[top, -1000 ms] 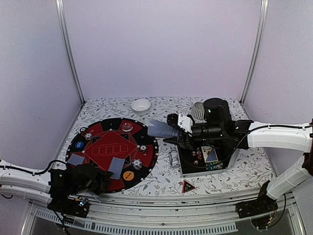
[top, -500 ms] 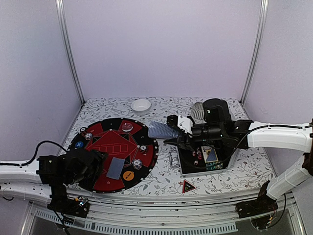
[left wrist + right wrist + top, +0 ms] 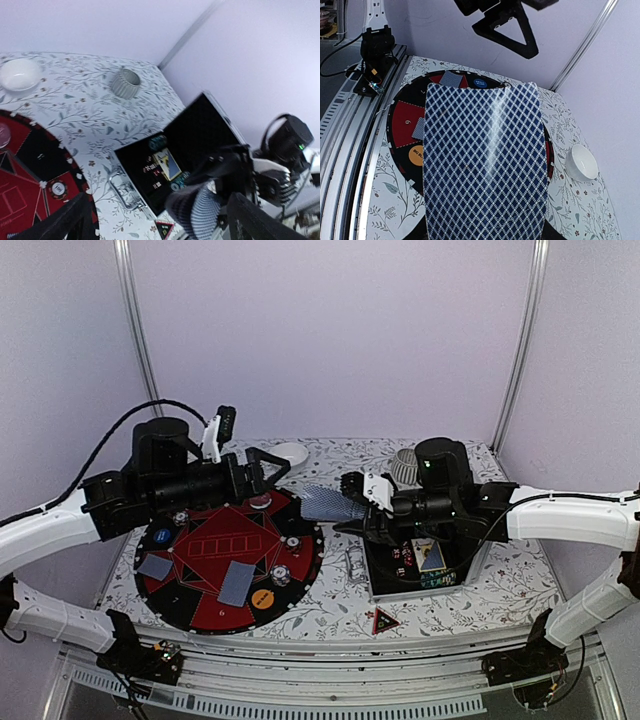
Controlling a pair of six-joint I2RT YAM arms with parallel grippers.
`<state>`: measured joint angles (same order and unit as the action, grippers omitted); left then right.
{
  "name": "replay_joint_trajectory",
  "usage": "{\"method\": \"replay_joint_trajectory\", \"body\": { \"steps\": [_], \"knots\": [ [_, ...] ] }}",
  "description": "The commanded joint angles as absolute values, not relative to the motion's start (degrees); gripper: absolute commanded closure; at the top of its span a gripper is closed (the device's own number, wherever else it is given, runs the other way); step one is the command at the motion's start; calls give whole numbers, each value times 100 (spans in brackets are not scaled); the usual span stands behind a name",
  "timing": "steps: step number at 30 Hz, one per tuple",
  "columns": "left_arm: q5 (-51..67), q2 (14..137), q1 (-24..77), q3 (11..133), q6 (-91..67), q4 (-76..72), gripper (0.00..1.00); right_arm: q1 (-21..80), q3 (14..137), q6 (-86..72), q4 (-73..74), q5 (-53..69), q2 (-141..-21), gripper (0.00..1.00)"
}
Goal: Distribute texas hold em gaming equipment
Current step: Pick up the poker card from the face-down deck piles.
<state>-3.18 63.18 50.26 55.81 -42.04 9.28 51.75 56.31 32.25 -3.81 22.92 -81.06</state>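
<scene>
My right gripper (image 3: 350, 508) is shut on bowed playing cards (image 3: 325, 503) with a blue diamond back, held in the air between the round red-and-black mat (image 3: 190, 612) and the open black case (image 3: 385, 580). These cards (image 3: 485, 160) fill the right wrist view and hide the fingers. My left gripper (image 3: 265, 468) hangs open and empty above the mat's far edge, pointing at the held cards (image 3: 200, 210). On the mat lie two cards (image 3: 238, 583) (image 3: 155, 566), an orange button (image 3: 262, 598), a blue button (image 3: 162, 537) and striped chips (image 3: 281, 575). A red triangular marker (image 3: 384, 620) lies near the front edge.
The white bowl (image 3: 292, 452) sits at the back, partly behind my left gripper. The ribbed grey cup (image 3: 403, 468) stands behind the right arm. The case (image 3: 145, 165) holds dice and a card box. The case's metal latch (image 3: 354, 562) lies between mat and case.
My left arm has swung up from the near-left table edge to above the mat's far side, and its gripper has opened wide. The right arm and its cards have stayed put.
</scene>
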Motion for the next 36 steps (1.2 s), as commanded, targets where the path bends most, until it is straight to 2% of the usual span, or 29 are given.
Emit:
{"method": "replay_joint_trajectory", "body": {
  "steps": [1,4,6,9,13,17,28,36],
  "knots": [
    [1738,6661,4997,6120,-3005,778,7,5212,5829,3252,-405,2421,-8071,57],
    [2273,6938,5007,6339,-3006,823,14,5212,5844,3259,-414,2426,-8083,57],
    [2204,7139,5005,6506,-2980,1111,14,5211,5858,3252,-416,2436,-8087,57],
    [1884,7415,5014,6700,-2818,1595,2,5204,5862,3252,-419,2460,-8103,57],
    [1690,7639,5019,6829,-2712,1785,2,5209,5862,3260,-421,2460,-8093,57],
    [1213,7752,4965,6945,-2663,2060,9,5211,5862,3259,-415,2460,-8089,57],
    [1512,7386,4686,6429,-2962,1826,30,5210,5860,3276,-415,2426,-8095,57],
    [1842,7200,4604,6177,-3082,1468,30,5212,5876,3278,-420,2432,-8108,57]
  ]
}}
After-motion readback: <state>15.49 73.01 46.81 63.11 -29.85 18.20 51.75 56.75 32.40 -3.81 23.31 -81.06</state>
